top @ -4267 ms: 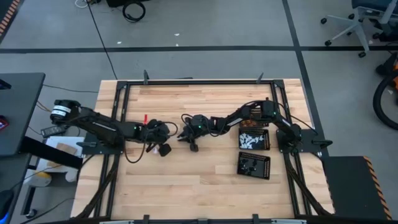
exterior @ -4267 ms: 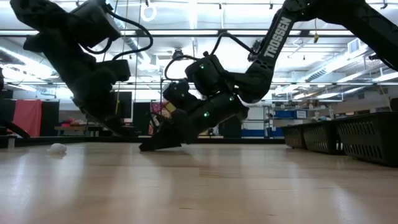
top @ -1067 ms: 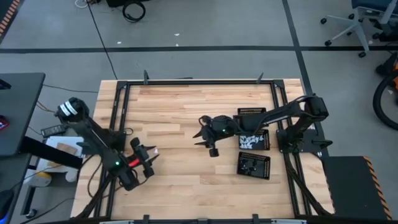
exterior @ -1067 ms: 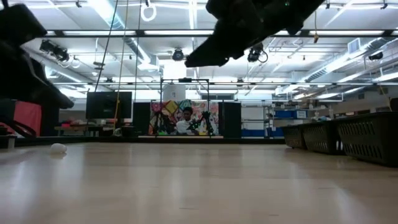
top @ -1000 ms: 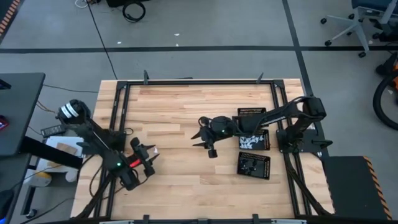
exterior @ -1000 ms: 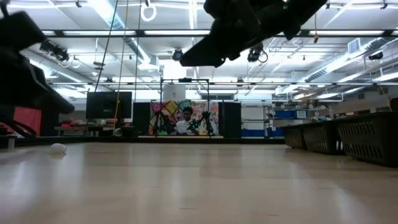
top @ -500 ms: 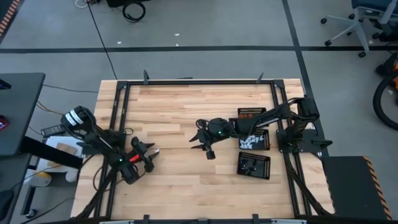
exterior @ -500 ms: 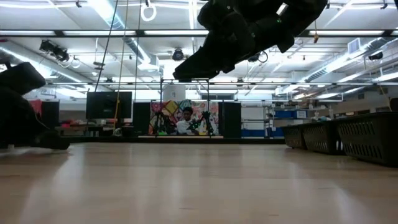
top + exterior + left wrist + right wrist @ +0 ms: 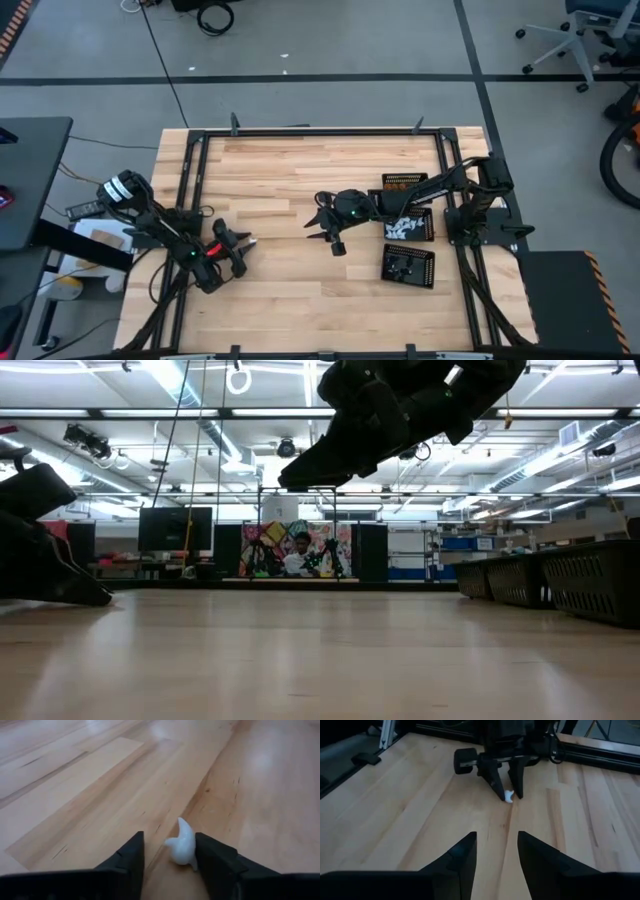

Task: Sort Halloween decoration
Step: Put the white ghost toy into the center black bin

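Observation:
One small white Halloween decoration piece (image 9: 182, 848) lies on the wooden table near its left side. My left gripper (image 9: 170, 840) is down at the table top with its open fingers on either side of that piece; the right wrist view shows the same, the left gripper (image 9: 506, 794) astride the piece (image 9: 508, 796). In the high view the left gripper (image 9: 243, 247) points toward the table's right. My right gripper (image 9: 316, 228) hangs open and empty above the table's middle, well above the wood in the low view (image 9: 292, 476). My left gripper has the white piece between its fingers. The piece lies on the table close against the inner side of one finger (image 9: 210, 855) and apart from the other finger (image 9: 134, 854). Whether that finger touches it, I cannot tell.
Three black perforated trays stand at the table's right: one at the back (image 9: 386, 181), one with white pieces (image 9: 432, 236), one nearer the front (image 9: 384, 274). Bare wood lies between the two grippers. A black frame (image 9: 300, 132) runs round the table. A person sits far behind the table (image 9: 300, 550).
My left gripper has come down to the table top over the white piece, shifting slightly toward the near edge, and now hides the piece in the low view. My right gripper has drifted a little toward the table's right and risen.

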Robot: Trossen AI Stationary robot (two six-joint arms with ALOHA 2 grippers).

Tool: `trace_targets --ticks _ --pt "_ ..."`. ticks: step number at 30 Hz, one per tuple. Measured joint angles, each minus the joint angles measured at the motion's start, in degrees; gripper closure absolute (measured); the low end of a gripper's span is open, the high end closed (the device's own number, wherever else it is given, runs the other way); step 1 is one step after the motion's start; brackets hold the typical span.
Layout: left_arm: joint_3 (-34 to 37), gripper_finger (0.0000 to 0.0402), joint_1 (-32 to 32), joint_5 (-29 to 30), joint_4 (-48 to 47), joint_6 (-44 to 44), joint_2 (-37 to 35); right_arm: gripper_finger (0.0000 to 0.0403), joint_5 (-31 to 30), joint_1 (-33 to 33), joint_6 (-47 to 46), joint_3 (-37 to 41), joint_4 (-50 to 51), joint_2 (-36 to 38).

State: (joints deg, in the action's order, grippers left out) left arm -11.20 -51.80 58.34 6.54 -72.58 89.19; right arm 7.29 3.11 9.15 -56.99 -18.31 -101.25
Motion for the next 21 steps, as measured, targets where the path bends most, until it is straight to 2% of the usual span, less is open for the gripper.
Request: trace_targets --ticks 12,21 --pt "-0.02 0.0346 0.01 0.55 1.55 -0.25 0.02 0.0255 -0.04 0.00 -0.13 0.00 0.09 0.04" --pt "-0.05 0.0356 1.30 1.10 6.95 1.87 0.11 0.0255 -0.65 -0.67 -0.02 -0.02 0.31 0.07"
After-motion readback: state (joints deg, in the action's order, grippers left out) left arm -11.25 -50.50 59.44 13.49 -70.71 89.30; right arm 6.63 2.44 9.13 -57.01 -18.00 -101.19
